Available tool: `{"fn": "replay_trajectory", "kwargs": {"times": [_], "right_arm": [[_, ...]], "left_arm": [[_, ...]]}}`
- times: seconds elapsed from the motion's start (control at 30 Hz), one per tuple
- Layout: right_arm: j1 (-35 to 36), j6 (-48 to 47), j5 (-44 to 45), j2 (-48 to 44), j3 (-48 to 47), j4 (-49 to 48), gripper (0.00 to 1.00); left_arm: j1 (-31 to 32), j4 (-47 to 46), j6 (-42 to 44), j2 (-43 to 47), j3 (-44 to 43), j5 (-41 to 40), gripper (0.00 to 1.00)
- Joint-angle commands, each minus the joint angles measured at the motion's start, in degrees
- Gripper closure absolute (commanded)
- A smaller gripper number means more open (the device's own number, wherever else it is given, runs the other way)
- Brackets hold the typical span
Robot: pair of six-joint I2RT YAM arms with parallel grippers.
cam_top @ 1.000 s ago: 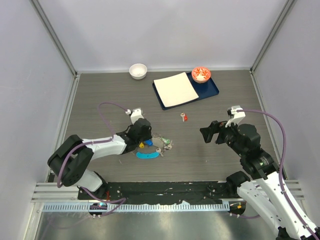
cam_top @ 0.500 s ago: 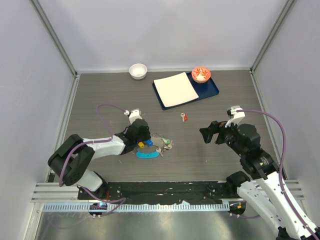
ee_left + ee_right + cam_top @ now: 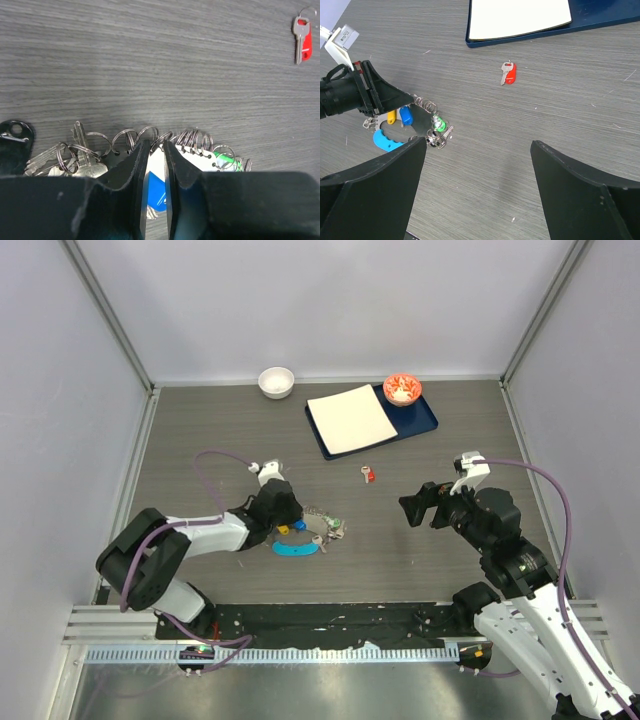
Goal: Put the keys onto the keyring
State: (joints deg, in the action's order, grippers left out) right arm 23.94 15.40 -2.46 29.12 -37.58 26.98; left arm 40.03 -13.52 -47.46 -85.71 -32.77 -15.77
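On the tabletop, left claw sat nearly pressed together over thin grey wire keyring; grip unclear, wire might slip.

The keyring, a thin grey wire loop with a light blue crescent, lies flat. Small split rings and bunched keys crowd it: a yellow-headed key, a blue-headed key, a green-headed key and a black-headed key. A red-headed key lies flat and alone, well apart.

One key lies on the table, behind and right of the keyring.
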Motion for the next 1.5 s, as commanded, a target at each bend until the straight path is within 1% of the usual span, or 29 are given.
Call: {"fn": "replay_trajectory", "kwargs": {"times": [0.0, 0.1, 0.3, 0.5, 0.7, 0.73, 0.77, 1.0, 1.03, 1.1, 1.13, 1.3, 1.47], "right_arm": [[0.14, 0.16, -0.71, -0.56, 0.14, -2.99, 0.08], [0.23, 0.16, -0.79, -0.38, 0.14, -2.90, 0.08], [0.14, 0.16, -0.97, -0.47, 0.14, -2.99, 0.08], [0.14, 0.16, -1.41, -0.21, 0.23, -3.34, 0.08], [0.14, 0.16, -1.67, -0.12, 0.32, -3.34, 0.08], [0.14, 0.16, -1.76, -0.12, 0.32, -3.43, 0.08], [0.14, 0.16, -1.85, -0.12, 0.32, -3.43, 0.08], [0.14, 0.24, -3.16, -0.12, 0.49, -3.69, 0.08], [0.22, 0.16, -3.43, 0.05, 0.49, -3.78, 0.08], [0.14, 0.16, -3.95, -0.03, 0.67, -3.96, 0.08], [0.14, 0.16, -4.48, 0.05, 0.67, -4.04, 0.08], [0.14, -0.37, -8.34, 0.14, 1.11, -5.53, 0.08], [0.22, -0.28, -15.90, 2.33, 2.42, -9.66, 0.12]], "left_arm": [[-0.13, -3.18, 0.70, -0.77, 0.69, 3.28, 0.79], [-0.13, -3.09, 1.32, -0.95, 0.34, 3.73, 0.83], [-0.13, -3.09, 1.84, -1.74, 0.34, 2.50, 0.83], [-0.13, -5.37, 4.30, -3.05, 0.52, 1.09, 0.83], [-0.13, -8.27, 6.33, -4.29, 0.87, 1.62, 0.84], [-0.13, -8.63, 6.68, -4.46, 0.96, 1.88, 0.88], [-0.13, -9.15, 7.12, -4.64, 1.13, 2.67, 0.89], [-0.13, -12.23, 9.23, -4.20, 1.92, 4.17, 0.91], [-0.13, -12.49, 9.40, -4.03, 2.01, 4.34, 0.95], [-0.13, -13.20, 10.55, -3.85, 2.01, 5.39, 0.96], [-0.22, -13.29, 10.81, -3.33, 1.93, 5.66, 1.00], [-0.13, -11.36, 13.09, 0.01, 2.10, 7.07, 1.00], [-0.13, -6.80, 15.03, 6.07, 2.80, 7.42, 1.00]]}}
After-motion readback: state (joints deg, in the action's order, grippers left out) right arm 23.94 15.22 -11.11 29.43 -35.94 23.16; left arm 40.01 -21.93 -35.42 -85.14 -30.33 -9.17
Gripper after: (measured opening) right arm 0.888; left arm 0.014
